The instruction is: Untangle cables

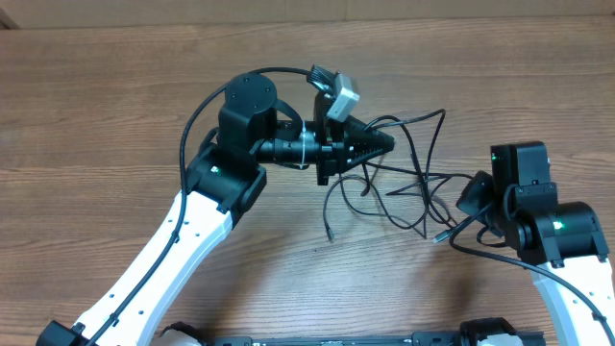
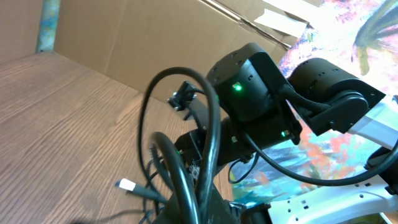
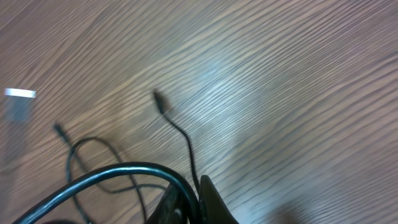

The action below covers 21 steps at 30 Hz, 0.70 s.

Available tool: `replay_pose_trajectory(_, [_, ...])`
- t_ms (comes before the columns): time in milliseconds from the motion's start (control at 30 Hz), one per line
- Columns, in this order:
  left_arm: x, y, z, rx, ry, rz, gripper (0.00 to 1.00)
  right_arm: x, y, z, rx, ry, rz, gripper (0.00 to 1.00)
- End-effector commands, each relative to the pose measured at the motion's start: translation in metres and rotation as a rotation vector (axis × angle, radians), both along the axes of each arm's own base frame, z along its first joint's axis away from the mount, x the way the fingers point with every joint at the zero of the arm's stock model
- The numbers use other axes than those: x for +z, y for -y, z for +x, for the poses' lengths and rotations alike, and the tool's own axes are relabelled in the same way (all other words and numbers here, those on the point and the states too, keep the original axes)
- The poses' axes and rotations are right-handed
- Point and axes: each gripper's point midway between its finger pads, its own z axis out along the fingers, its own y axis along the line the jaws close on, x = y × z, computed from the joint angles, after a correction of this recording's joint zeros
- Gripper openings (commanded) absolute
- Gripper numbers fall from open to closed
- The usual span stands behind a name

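Observation:
The cables point(image 1: 415, 179) are thin black cords held up in a loose tangle above the wooden table between my two arms. One small plug end point(image 1: 330, 234) trails toward the front, and a silvery plug point(image 1: 441, 235) lies near the right arm. My left gripper point(image 1: 387, 143) points right and is shut on strands at the tangle's left edge. In the left wrist view the cords run out between its closed fingers point(image 2: 198, 198), beside a silvery plug point(image 2: 127, 185). My right gripper point(image 1: 463, 204) is shut on a cable at the tangle's right side. The right wrist view shows that cord point(image 3: 180, 134) leaving the closed jaws point(image 3: 198, 186).
The left arm's own thicker black cable point(image 1: 197, 115) arcs over its wrist. A cardboard box point(image 2: 155, 37) stands behind the table in the left wrist view, where the right arm's black body point(image 2: 261, 93) fills the middle. The wooden table point(image 1: 115, 96) stretches left.

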Motion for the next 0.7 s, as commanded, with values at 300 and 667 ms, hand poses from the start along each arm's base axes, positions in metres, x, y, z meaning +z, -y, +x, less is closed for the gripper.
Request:
replay_pose_trajectory(300, [-0.028,-0.051,0.064,0.356,-0.048,0.137,0.08,0.007,-0.003,0.003,0.149,0.007,-0.050,0.04])
replay_pose_trajectory(667, [-0.068,-0.078,0.086,0.553,-0.170,0.282,0.61,0.011,-0.036,0.010,0.324,0.051,0.066,0.04])
